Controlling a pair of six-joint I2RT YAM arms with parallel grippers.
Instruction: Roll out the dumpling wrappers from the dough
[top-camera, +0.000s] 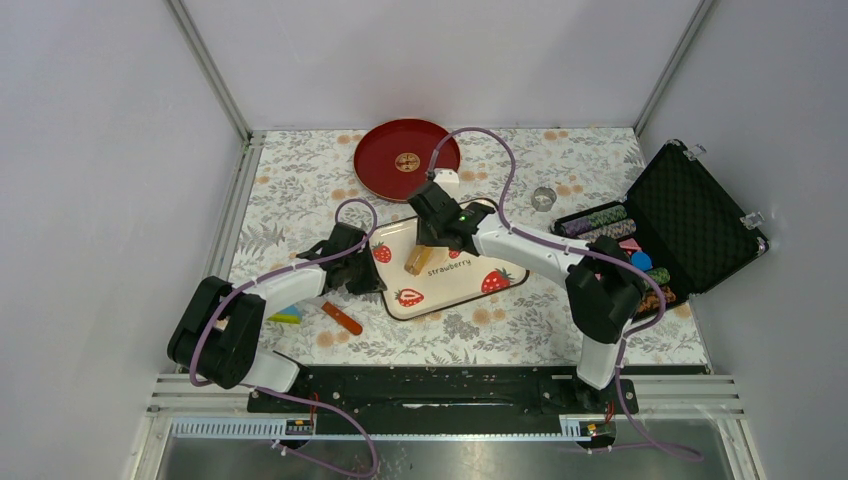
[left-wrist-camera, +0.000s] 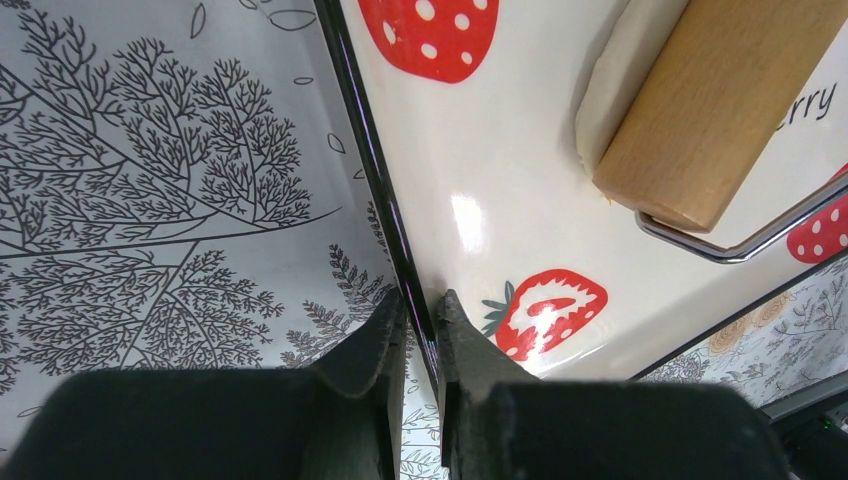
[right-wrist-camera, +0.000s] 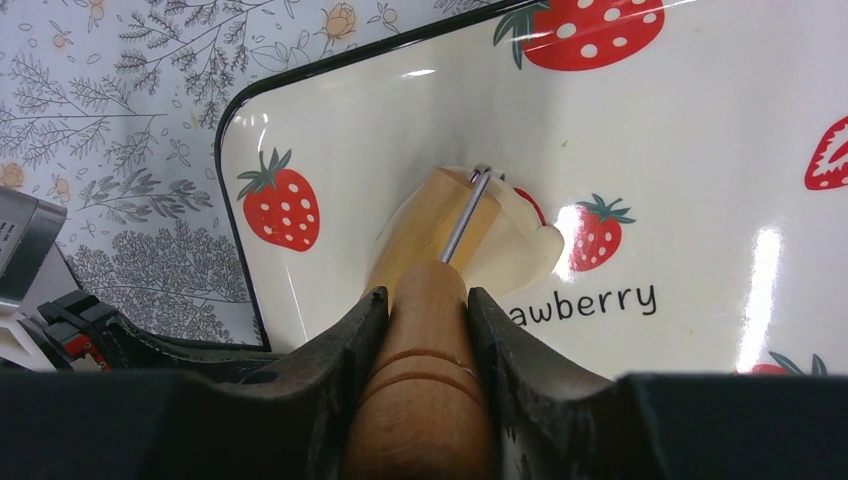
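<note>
At the far left of the overhead view a small coloured wedge (top-camera: 286, 315) and an orange stick (top-camera: 342, 318) lie on the flowered cloth (top-camera: 300, 190), close to the left gripper (top-camera: 368, 272). Only the left wrist camera shows what that gripper does: its fingers (left-wrist-camera: 385, 330) are pinched on the dark left rim of the strawberry tray (top-camera: 440, 297), one inside, one outside. The same camera shows one end of the roller (left-wrist-camera: 715, 95) with its wire bracket (left-wrist-camera: 720, 250) bent around it, and a pale strip of dough (left-wrist-camera: 612, 75) along the roller's left flank. From above I cannot make the dough out.

The right wrist camera gives the rest. The right gripper (right-wrist-camera: 427, 300) is clamped on the roller's wooden handle (right-wrist-camera: 425, 400). The dough spreads flat from under the roller on both sides, in the tray's left half, just beside the word "strawberry".

In the overhead view the roller's long axis runs aslant, near-left to far-right, its far end toward the red plate (top-camera: 380, 170). A small tan disc (top-camera: 407, 161) sits at the plate's middle; dough or print, I cannot tell. Far right, an open black case (top-camera: 700, 215) holds stacked chips (top-camera: 595, 222)
</note>
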